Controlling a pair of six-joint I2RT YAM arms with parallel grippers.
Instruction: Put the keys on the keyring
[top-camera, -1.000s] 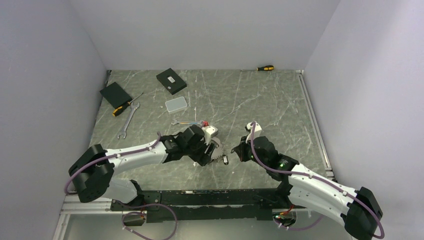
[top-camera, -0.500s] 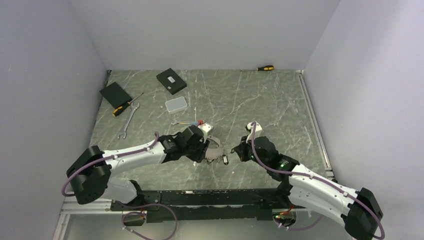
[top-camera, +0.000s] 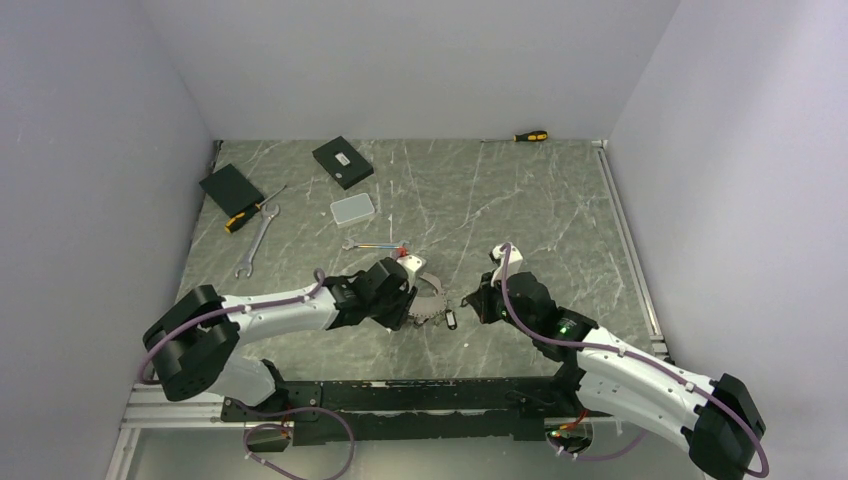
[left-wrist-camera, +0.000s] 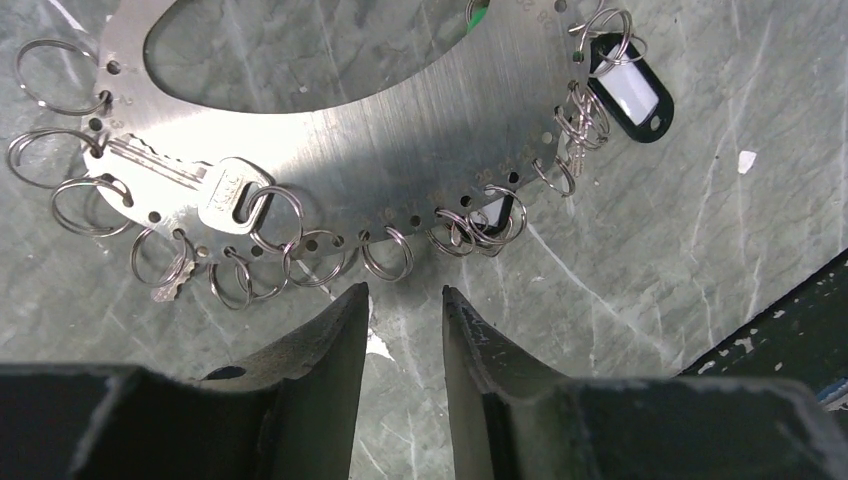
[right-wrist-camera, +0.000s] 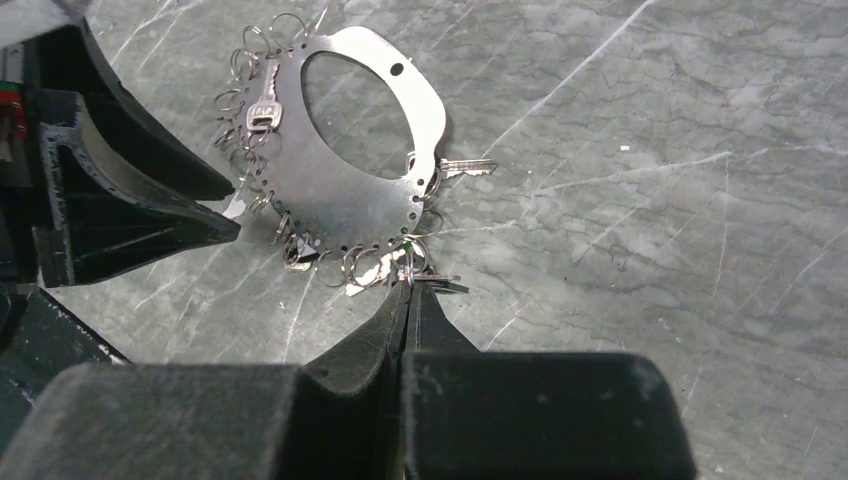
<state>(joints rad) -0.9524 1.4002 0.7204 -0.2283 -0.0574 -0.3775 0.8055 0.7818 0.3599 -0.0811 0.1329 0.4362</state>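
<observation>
The keyring (left-wrist-camera: 400, 130) is a flat silver plate ring with holes round its rim, fringed with small split rings, lying on the marble table (top-camera: 430, 302). A silver key (left-wrist-camera: 225, 190) lies on its rim, and another key (right-wrist-camera: 465, 167) sticks out at the far side. A black-and-white tag (left-wrist-camera: 628, 90) hangs at its edge. My left gripper (left-wrist-camera: 404, 292) is open with a narrow gap and nothing in it, its tips just short of the split rings. My right gripper (right-wrist-camera: 408, 283) is shut, its tips pinching a small split ring in the air, clear of the keyring's (right-wrist-camera: 350, 190) rim.
Behind the arms lie a silver wrench (top-camera: 257, 243), a yellow-handled screwdriver (top-camera: 245, 215), two black boxes (top-camera: 231, 188) (top-camera: 342, 161), a grey case (top-camera: 353, 208) and a small red-tipped tool (top-camera: 380, 244). Another screwdriver (top-camera: 528, 136) lies at the far wall.
The left gripper's jaws have narrowed and it has dropped lower at the keyring's left edge. The right arm has not moved.
</observation>
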